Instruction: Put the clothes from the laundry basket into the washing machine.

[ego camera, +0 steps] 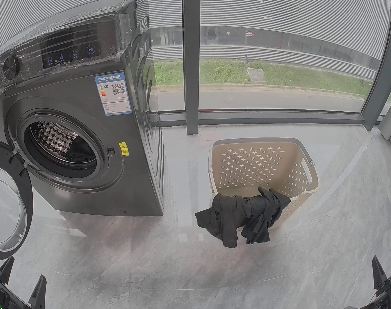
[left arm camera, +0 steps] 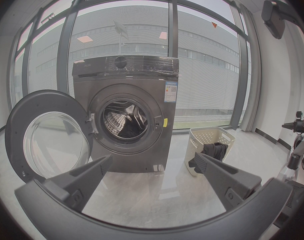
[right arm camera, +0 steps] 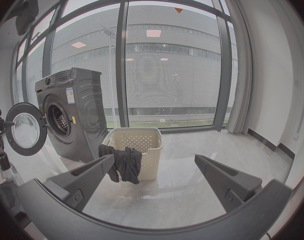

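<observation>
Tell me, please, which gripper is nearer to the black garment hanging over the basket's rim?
Right. The right gripper is off to the right of the black garment; the left gripper is farther away, by the washing machine's open door.

1. washing machine door (ego camera: pixel 6 202): was cut by left edge, head view.
2. left gripper (ego camera: pixel 25 268), right gripper (ego camera: pixel 387 250): bodies were cut off at btm edge.
3. laundry basket (ego camera: pixel 264 141): near rim was hidden under dark garment (ego camera: pixel 242 219).
4. dark mass (ego camera: pixel 81 156) in drum: was too dim to ID.
</observation>
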